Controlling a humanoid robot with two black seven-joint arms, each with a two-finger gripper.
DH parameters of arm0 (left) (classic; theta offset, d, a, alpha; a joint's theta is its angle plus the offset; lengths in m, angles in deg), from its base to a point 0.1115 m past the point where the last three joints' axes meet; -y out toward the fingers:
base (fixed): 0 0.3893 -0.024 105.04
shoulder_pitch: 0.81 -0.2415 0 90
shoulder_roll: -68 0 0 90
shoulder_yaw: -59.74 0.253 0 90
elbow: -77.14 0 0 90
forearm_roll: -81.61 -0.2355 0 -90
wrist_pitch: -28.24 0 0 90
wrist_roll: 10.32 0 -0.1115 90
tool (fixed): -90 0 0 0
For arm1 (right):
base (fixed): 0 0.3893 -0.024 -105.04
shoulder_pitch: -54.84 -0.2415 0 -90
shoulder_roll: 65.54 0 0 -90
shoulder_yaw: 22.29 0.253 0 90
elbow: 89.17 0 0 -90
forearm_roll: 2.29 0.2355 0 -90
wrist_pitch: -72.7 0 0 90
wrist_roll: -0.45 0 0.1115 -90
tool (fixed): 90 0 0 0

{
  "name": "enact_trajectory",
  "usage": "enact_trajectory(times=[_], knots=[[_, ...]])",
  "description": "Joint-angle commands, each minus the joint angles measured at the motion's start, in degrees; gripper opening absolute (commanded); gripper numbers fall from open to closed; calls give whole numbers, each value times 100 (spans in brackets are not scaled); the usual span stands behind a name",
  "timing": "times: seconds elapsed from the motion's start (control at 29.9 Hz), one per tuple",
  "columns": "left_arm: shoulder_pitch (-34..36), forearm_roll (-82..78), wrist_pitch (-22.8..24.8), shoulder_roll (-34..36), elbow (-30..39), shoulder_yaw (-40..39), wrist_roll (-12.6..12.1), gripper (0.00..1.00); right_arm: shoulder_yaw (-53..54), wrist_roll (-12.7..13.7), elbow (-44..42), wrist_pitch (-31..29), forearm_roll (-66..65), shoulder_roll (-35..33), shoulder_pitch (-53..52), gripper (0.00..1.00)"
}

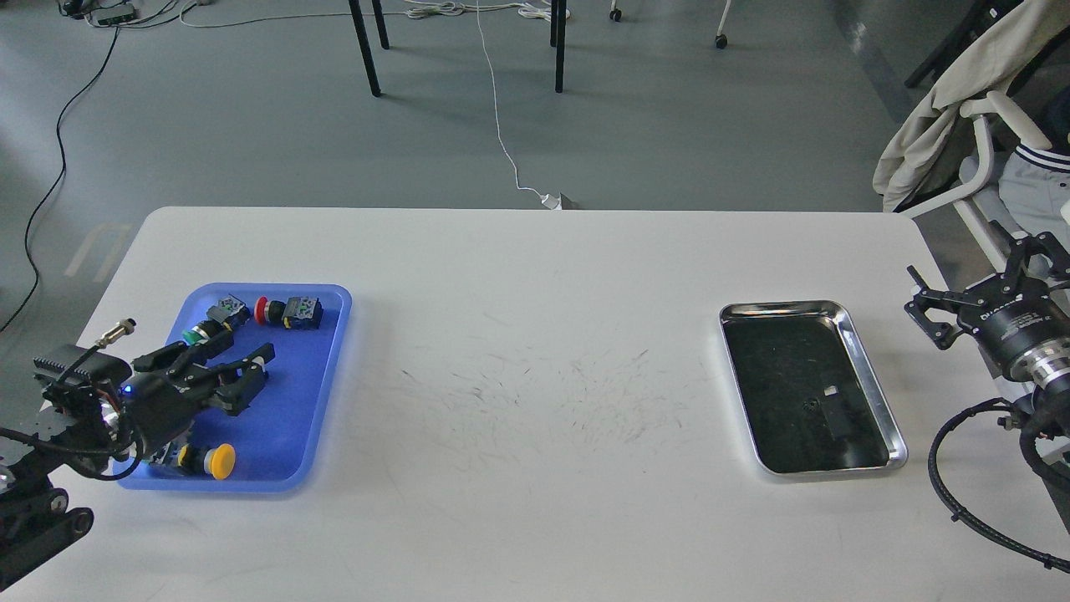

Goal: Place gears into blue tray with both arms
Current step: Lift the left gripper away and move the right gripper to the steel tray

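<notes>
- Blue tray point(322, 380) near the left end of the white table point(535, 276), holding red point(262, 310), green point(194, 334) and yellow point(220, 461) capped push-buttons.
- Left hand point(251, 372) low over the blue tray's middle, fingers spread apart, nothing visible between them.
- Right hand point(986, 288) far right of the blue tray, beyond the steel tray point(869, 368); open.
- Tiny dark gear point(809, 405), faint, on the steel tray's dark floor beside a small black block point(838, 415), well apart from the blue tray.
</notes>
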Motion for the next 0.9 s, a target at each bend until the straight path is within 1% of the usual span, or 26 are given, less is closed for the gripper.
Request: enact_trajectory(times=[0.0,0.1,0.2,0.23,0.3,0.43,0.57,0.6,0.64,0.7,0.74,0.77,0.8,0.87], knots=[[552,629,25,121,82,-10,-62,91,-25,4,16,0,-9,-8,-28,98],[1088,1621,77,86,73,-10,-123,94,-34,4,130,0,-9,-16,-63,98],[1511,2956,174,24,-84,60,-308,97,-104,21,411,0,-35,-174,-89,98],[1590,3299,209,-72,-198,43,-334,97,-131,47,508,0,-96,-244,-133,98],[1862,4029,384,-518,-505,8,-352,98,-358,74,771,0,-236,-402,-308,98],[2416,5689,771,-1196,-796,-97,-563,98,-1095,83,1316,0,-903,-807,-1037,98],[2732,7377,991,-1469,-1270,-247,-581,98,-2044,91,1782,0,-1765,-1071,-2003,98],[2820,7616,1131,-1566,-1393,-247,-581,98,-2238,100,1861,0,-1923,-1080,-2223,98],[2917,7827,1367,-1680,-1525,-247,-598,98,-2475,118,1932,0,-2116,-1089,-2451,98],[2997,8162,1947,-1847,-1745,-308,-712,97,-2880,249,2168,0,-2512,-1089,-2882,98],[2997,8372,2202,-1883,-1833,-387,-782,97,-3099,371,2361,0,-2757,-1097,-3076,98],[2988,8539,2335,-1892,-1895,-492,-844,98,-3319,477,2563,0,-3038,-1141,-3182,98],[2971,8637,2362,-1918,-1965,-598,-879,98,-3574,591,2818,0,-3389,-1211,-3244,98],[2962,8664,2188,-2058,-2150,-608,-897,98,-4206,776,3537,0,-4416,-1500,-3324,99]])
